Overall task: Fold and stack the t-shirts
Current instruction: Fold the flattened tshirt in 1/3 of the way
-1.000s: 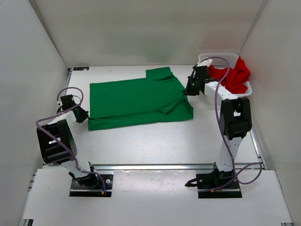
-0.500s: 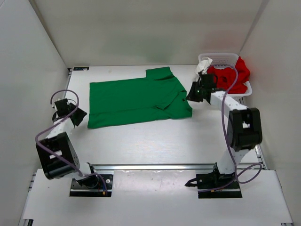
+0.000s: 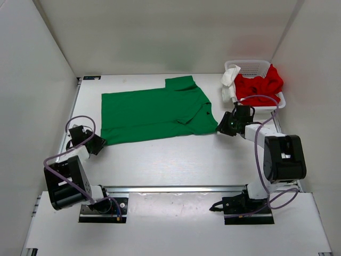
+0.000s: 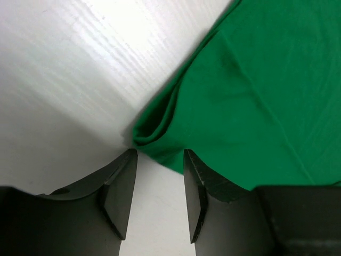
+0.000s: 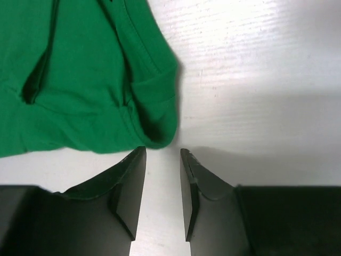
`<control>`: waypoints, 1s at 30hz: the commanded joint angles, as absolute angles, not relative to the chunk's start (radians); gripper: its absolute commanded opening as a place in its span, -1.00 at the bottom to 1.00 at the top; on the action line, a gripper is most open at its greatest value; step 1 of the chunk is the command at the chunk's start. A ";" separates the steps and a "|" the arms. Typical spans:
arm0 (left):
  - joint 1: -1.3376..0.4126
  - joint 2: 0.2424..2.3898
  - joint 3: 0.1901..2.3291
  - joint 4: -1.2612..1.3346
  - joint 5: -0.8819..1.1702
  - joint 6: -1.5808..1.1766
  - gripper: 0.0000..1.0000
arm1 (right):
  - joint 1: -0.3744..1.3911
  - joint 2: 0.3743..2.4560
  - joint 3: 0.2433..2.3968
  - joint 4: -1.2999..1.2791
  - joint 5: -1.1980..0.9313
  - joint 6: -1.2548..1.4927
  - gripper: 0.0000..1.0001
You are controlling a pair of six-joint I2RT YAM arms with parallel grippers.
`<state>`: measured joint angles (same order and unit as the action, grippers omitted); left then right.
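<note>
The green t-shirt point(image 3: 154, 109) lies spread on the table, folded once along its length. My left gripper point(image 3: 97, 144) sits open at its near-left corner point(image 4: 154, 125), with the shirt's edge between the fingertips. My right gripper point(image 3: 222, 128) is open beside the near-right corner point(image 5: 157, 128), holding nothing. The red t-shirt point(image 3: 261, 85) is heaped in the basket point(image 3: 250, 66), and the white t-shirt point(image 3: 229, 80) hangs over the basket's left rim.
White walls close in the table on the left, back and right. The basket stands in the far right corner. Both arm bases point(image 3: 101, 205) are mounted along the near edge.
Both grippers have let go of the green shirt's corners, opened and pulled back toward the near edge. The shirt now lies flat.
</note>
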<state>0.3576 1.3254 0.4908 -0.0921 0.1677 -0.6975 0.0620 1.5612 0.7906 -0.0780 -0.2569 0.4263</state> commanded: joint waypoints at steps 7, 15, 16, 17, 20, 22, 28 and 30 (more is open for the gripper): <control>0.333 1.416 0.492 -0.020 0.173 -0.721 -0.18 | 0.040 1.690 0.830 0.072 -0.325 0.442 -0.39; 0.322 1.460 0.532 -0.049 0.164 -0.704 -1.00 | 0.009 1.735 0.821 0.118 -0.368 0.486 -1.00; 0.315 1.454 0.543 -0.061 0.173 -0.697 -1.00 | 0.006 1.715 0.809 0.115 -0.354 0.489 -0.99; 0.314 1.451 0.551 -0.072 0.157 -0.692 -1.00 | 0.003 1.683 0.778 0.112 -0.333 0.503 -1.00; 0.313 1.422 0.560 -0.100 0.130 -0.674 -1.00 | 0.002 1.573 0.671 0.091 -0.276 0.523 -1.00; 0.308 1.411 0.555 -0.121 0.112 -0.669 -1.00 | -0.021 1.499 0.577 0.094 -0.270 0.538 -1.00; 0.342 1.329 0.497 -0.181 0.140 -0.650 -1.00 | -0.069 1.234 0.320 0.063 -0.296 0.546 -1.00; 0.357 1.289 0.470 -0.219 0.147 -0.624 -1.00 | -0.072 1.143 0.284 0.013 -0.302 0.546 -1.00</control>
<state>0.3347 1.3560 0.5102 -0.1238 0.1574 -0.6746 -0.0555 1.2327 0.3443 0.0872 -0.3294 0.5510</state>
